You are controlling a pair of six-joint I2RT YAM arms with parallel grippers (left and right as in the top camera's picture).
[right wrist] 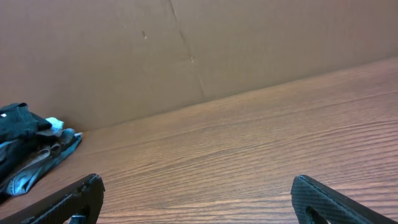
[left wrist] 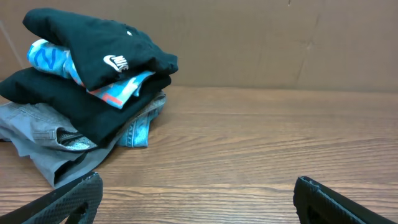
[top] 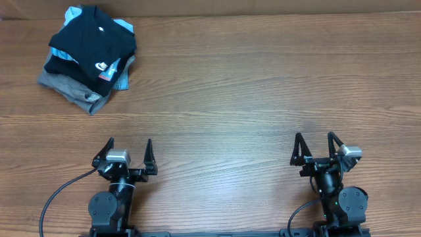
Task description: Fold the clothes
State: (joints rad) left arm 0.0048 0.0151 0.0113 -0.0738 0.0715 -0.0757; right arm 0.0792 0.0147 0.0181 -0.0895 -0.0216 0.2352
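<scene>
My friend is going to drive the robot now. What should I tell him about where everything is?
Left gripper: jaws open, empty, at the near edge of the wooden table.
Right gripper: also open and empty, near edge.
Dark navy-black soft T-shirt with small white logo: folded on top of the clothes stack in the far left corner, away from both arms.
Done: the shirt looks folded.
Left: probably nothing, maybe tidying.

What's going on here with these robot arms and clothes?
Nothing is being handled. The left gripper and right gripper both sit open and empty near the front edge of the wooden table. The dark navy-black T-shirt with a small white logo lies folded on top of a stack of clothes in the far left corner.
</scene>
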